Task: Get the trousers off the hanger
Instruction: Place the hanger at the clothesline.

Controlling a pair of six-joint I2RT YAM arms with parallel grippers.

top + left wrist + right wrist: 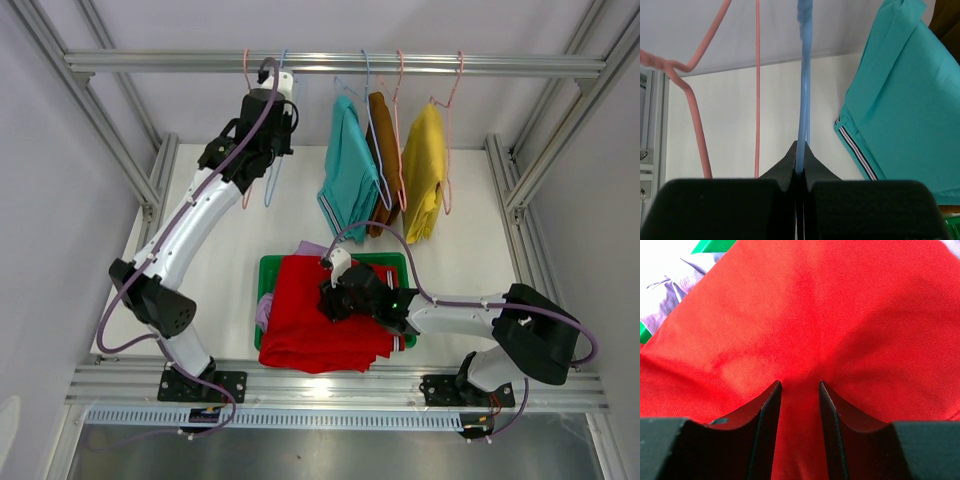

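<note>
A white table (470, 270) sits inside an aluminium frame, with a rail (330, 62) running across the back. The left arm (200, 220) stretches up and away from its base to the rail's left part. The left gripper (800, 147) has its jaws pressed together on the wire of an empty blue hanger (803, 90), and an empty pink hanger (757, 90) hangs just beside it. The right arm (450, 312) lies low, reaching left over the green tray (268, 265). The right gripper (800, 385) points down into the red pair (310, 320), its jaws apart and holding nothing. The red pair lies spread over the tray, on top of the lilac pair (312, 247). The teal pair (350, 170), brown pair (380, 150) and yellow pair (425, 170) hang on hangers further right on the rail.
</note>
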